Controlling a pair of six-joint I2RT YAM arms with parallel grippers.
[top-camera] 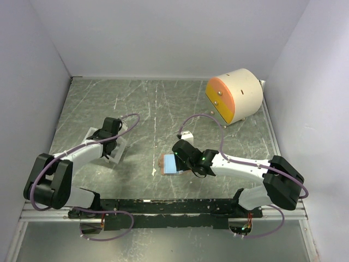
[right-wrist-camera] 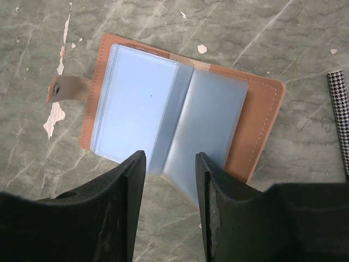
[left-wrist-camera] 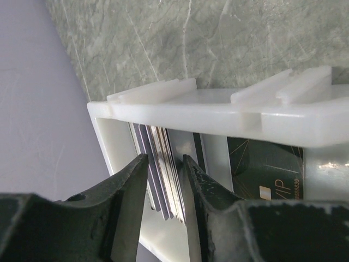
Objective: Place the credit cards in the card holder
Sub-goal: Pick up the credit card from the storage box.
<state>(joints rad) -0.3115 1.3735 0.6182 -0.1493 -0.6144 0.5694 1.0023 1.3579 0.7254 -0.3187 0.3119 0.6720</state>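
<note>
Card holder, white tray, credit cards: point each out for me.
card holder (right-wrist-camera: 263, 114): right wrist view, bare leather cover.
white tray (left-wrist-camera: 218, 112): left wrist view, near wall.
credit cards (left-wrist-camera: 163, 169): left wrist view, edges of the standing stack.

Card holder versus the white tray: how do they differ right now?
The card holder is brown, leather-like and lies opened flat; the tray is white, rigid, with raised walls. The card holder shows bluish plastic sleeves; the tray holds cards standing on edge. The card holder lies below the right gripper, the tray below the left gripper. Both rest on the table.
</note>
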